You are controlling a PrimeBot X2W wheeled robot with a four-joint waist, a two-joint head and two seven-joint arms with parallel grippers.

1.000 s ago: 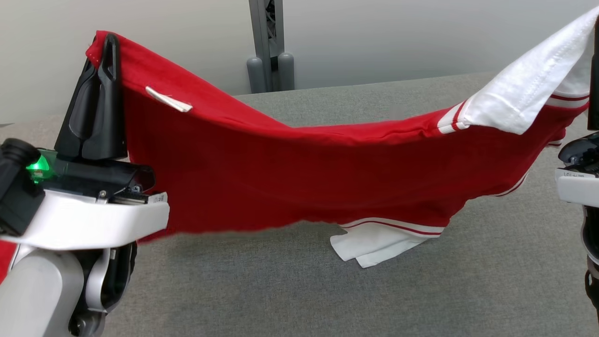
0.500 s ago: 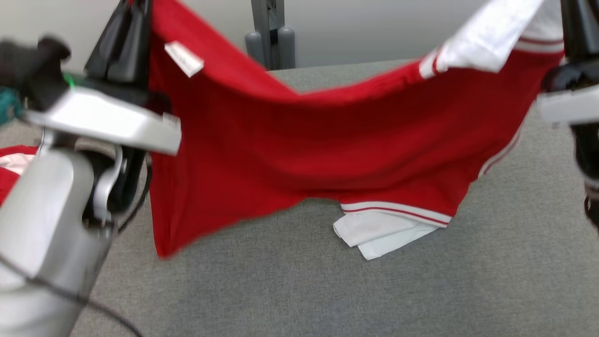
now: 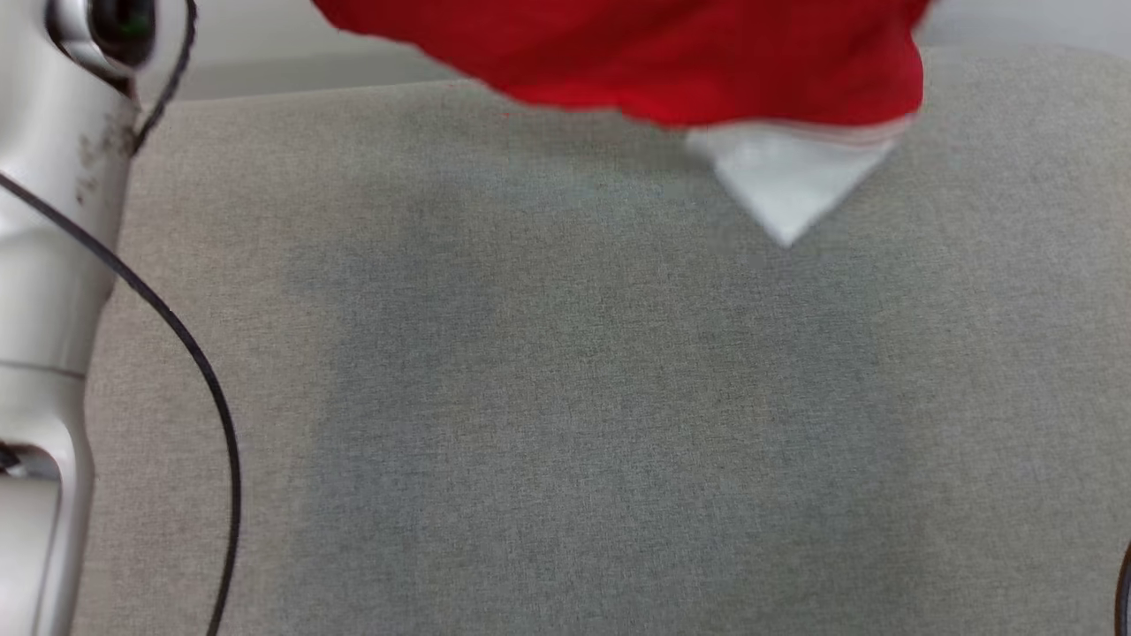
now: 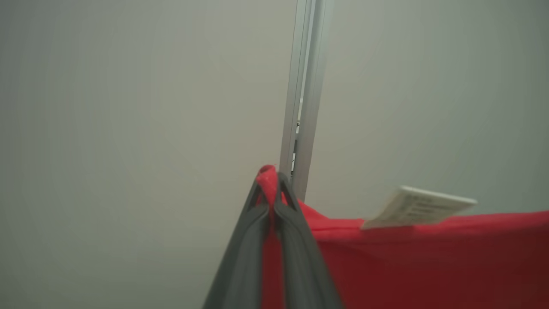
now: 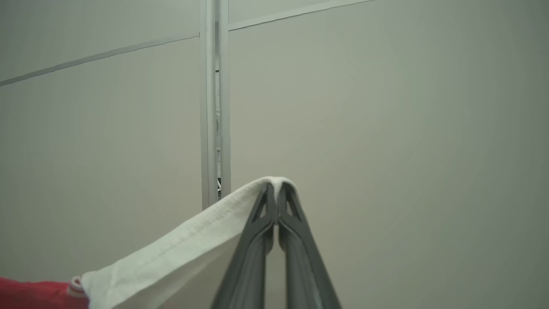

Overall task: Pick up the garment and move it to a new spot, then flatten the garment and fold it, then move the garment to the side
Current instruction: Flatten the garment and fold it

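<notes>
The garment (image 3: 671, 62) is red with white trim; its lower edge hangs blurred across the top of the head view, a white sleeve tip (image 3: 786, 181) dangling above the grey table (image 3: 565, 397). In the left wrist view my left gripper (image 4: 271, 182) is shut on a red corner of the garment (image 4: 407, 257), a white label (image 4: 418, 207) sticking out beside it. In the right wrist view my right gripper (image 5: 276, 189) is shut on the garment's white hem (image 5: 171, 253), which drapes down to the left. Both grippers are raised in front of a pale wall.
My pale left arm (image 3: 53, 221) with a black cable (image 3: 199, 380) runs down the left edge of the head view. A grey upright post (image 4: 302, 94) stands against the wall behind the table, the same post (image 5: 214, 98) showing in the right wrist view.
The right gripper has gone up with the garment, lifting its hanging edge off the table. The head view has tilted down onto the table, so the grippers have left its top.
</notes>
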